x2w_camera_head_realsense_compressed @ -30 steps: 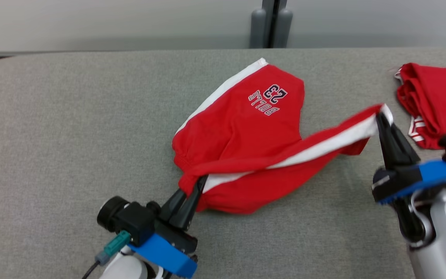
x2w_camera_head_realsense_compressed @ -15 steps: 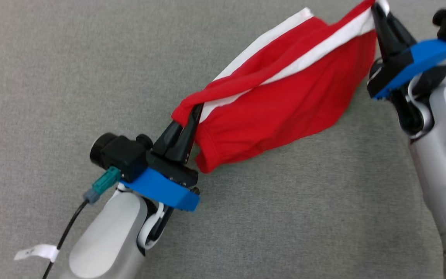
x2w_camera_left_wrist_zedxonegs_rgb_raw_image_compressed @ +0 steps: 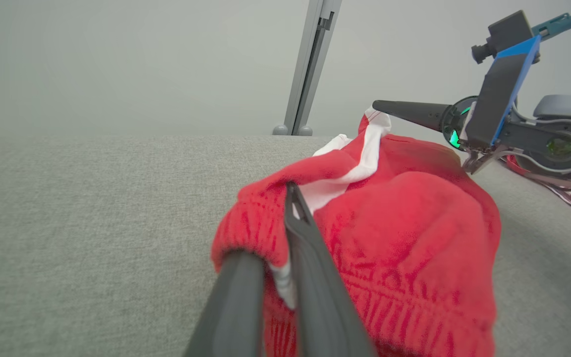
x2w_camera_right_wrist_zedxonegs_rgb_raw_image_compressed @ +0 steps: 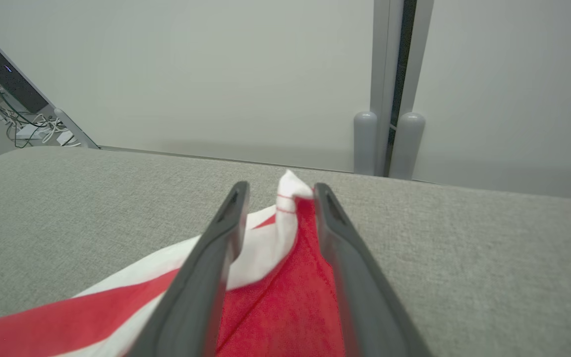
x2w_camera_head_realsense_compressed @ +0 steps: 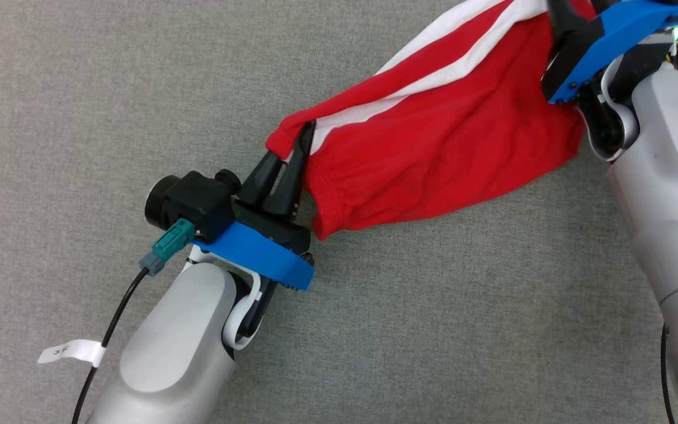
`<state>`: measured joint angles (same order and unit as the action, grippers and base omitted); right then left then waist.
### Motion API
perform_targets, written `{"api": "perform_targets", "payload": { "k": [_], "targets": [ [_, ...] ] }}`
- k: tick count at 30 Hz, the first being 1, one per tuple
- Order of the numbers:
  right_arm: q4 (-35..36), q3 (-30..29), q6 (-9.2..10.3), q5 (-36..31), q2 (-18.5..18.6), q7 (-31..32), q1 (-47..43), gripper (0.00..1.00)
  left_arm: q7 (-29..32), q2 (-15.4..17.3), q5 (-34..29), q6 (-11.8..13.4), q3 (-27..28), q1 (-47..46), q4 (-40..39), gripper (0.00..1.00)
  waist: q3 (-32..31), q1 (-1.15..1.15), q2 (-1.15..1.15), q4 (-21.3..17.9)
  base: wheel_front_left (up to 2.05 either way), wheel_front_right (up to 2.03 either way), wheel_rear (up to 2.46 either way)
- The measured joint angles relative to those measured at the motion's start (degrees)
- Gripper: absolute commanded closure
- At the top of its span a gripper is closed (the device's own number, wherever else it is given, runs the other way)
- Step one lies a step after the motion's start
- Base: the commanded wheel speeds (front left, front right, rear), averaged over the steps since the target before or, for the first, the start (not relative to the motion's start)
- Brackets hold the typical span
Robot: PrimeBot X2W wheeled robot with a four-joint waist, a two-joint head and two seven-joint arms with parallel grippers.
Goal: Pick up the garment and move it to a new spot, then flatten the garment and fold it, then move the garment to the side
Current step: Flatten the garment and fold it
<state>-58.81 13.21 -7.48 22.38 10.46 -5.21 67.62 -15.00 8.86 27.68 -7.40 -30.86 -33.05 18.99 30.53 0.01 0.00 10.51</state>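
Two grippers share one garment [x2w_camera_head_realsense_compressed: 433, 147], red shorts w/ a white side stripe [x2w_camera_head_realsense_compressed: 421, 86], strung btwn them over the grey padded table [x2w_camera_head_realsense_compressed: 80, 88]. We see the left gripper [x2w_camera_head_realsense_compressed: 295, 141] at centre-left in head view, fingers pressed together & pinching the gathered waistband [x2w_camera_left_wrist_zedxonegs_rgb_raw_image_compressed: 394, 302] end. In left wrist view the cloth wraps over one finger [x2w_camera_left_wrist_zedxonegs_rgb_raw_image_compressed: 236, 297] & is nipped against the other. From there the shorts run up & to the right, toward the right gripper [x2w_camera_right_wrist_zedxonegs_rgb_raw_image_compressed: 281, 188] at the top right corner of head view. Right wrist view shows that gripper's fingers spread apart, w/ a white corner of the cloth standing loose in the gap & leaning on one finger; we see no pinch there. The lower edge of the shorts sags toward the table; whether it touches, we can't tell. Beyond the table's far edge we see a pale wall [x2w_camera_right_wrist_zedxonegs_rgb_raw_image_compressed: 166, 74] & a grey upright post [x2w_camera_right_wrist_zedxonegs_rgb_raw_image_compressed: 389, 59].
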Motion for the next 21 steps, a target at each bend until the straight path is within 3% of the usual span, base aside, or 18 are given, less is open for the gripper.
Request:
{"api": "perform_targets", "payload": {
  "k": [6, 16, 21],
  "targets": [
    [-2.7, 3.5, 0.00, 1.5, 1.4, -3.0, -0.4, 0.00, 0.0, -0.4, -1.5, 0.0, 1.3, 0.8, 0.0, 0.00, -1.5, 0.00, 0.00, -0.3, 0.00, 0.00, 0.00],
    [-5.8, 7.9, 0.00, 5.1, 6.9, -4.4, -5.3, 0.00, 0.0, 0.1, -6.2, 0.0, 5.2, 10.0, -4.7, 0.00, -5.4, -0.02, 0.00, 0.0, 0.00, 0.00, 0.00],
    [-7.7, 9.1, 0.00, 6.1, 8.1, -4.1, -6.3, 0.00, 0.0, 0.4, -7.6, 0.1, 10.3, 13.3, -8.0, 0.00, -6.4, -0.02, 0.00, 1.3, 0.00, 0.00, 0.00]
  ]
}}
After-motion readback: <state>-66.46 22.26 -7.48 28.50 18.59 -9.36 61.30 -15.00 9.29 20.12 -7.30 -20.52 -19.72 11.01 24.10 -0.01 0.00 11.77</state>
